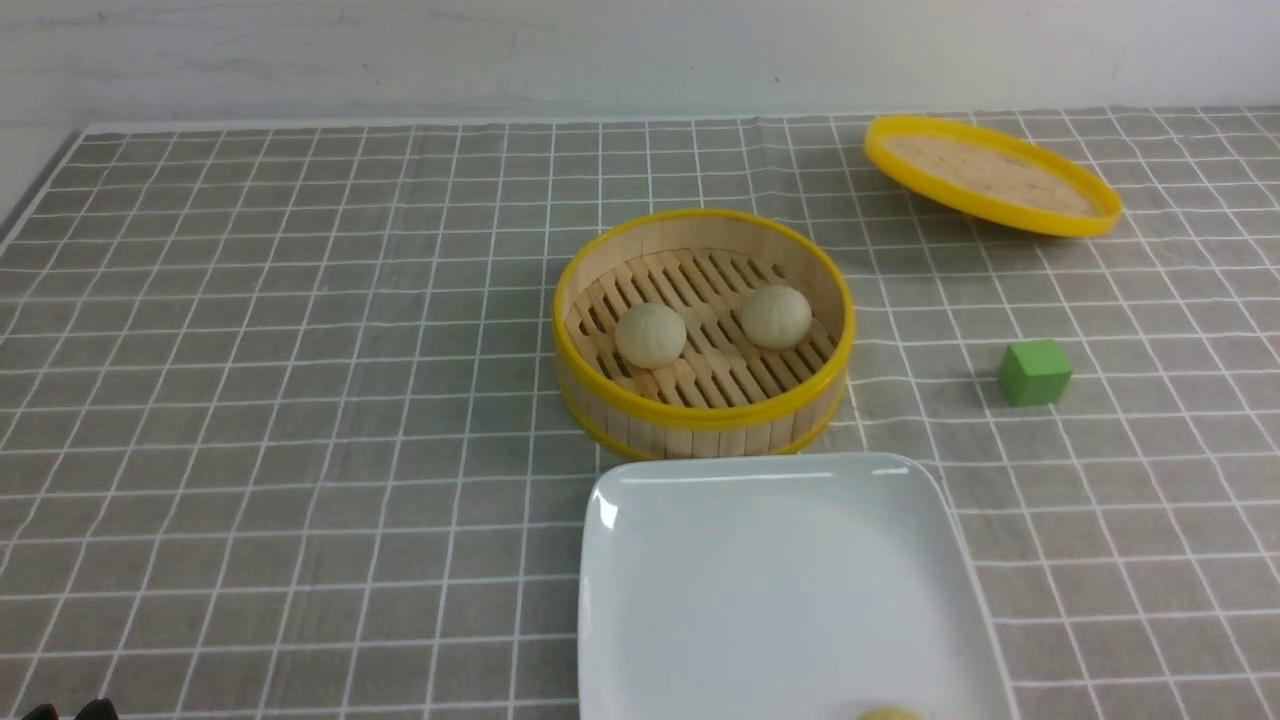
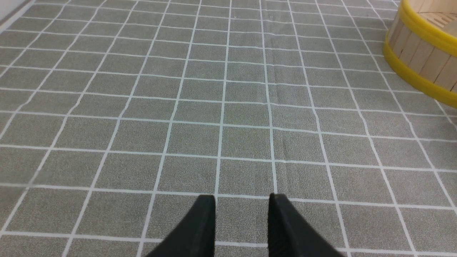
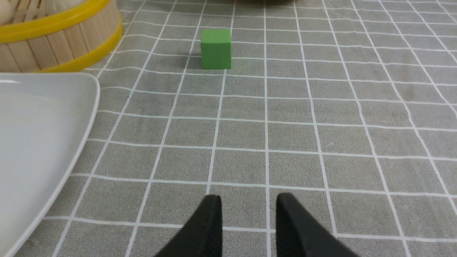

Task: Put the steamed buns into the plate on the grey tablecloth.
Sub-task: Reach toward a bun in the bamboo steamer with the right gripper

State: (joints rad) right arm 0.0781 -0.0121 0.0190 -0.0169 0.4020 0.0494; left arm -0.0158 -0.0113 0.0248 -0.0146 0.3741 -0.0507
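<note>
Two cream steamed buns (image 1: pixel 650 335) (image 1: pixel 776 317) lie in the round bamboo steamer (image 1: pixel 700 410). The top of a third bun (image 1: pixel 888 714) shows at the near edge of the white square plate (image 1: pixel 640 600), which lies on the grey tablecloth (image 1: pixel 300 400) just in front of the steamer. My left gripper (image 2: pixel 242 196) is open and empty, low over bare cloth left of the steamer (image 2: pixel 421 53). My right gripper (image 3: pixel 249 196) is open and empty over the cloth, right of the plate (image 3: pixel 35 135). It is out of the front view.
A green cube (image 1: pixel 1034 372) sits on the cloth right of the steamer, ahead of my right gripper in its wrist view (image 3: pixel 215 48). The yellow-rimmed lid (image 1: pixel 990 175) lies tilted at the back right. Dark tips of the left arm (image 1: pixel 70 712) show at the front left corner.
</note>
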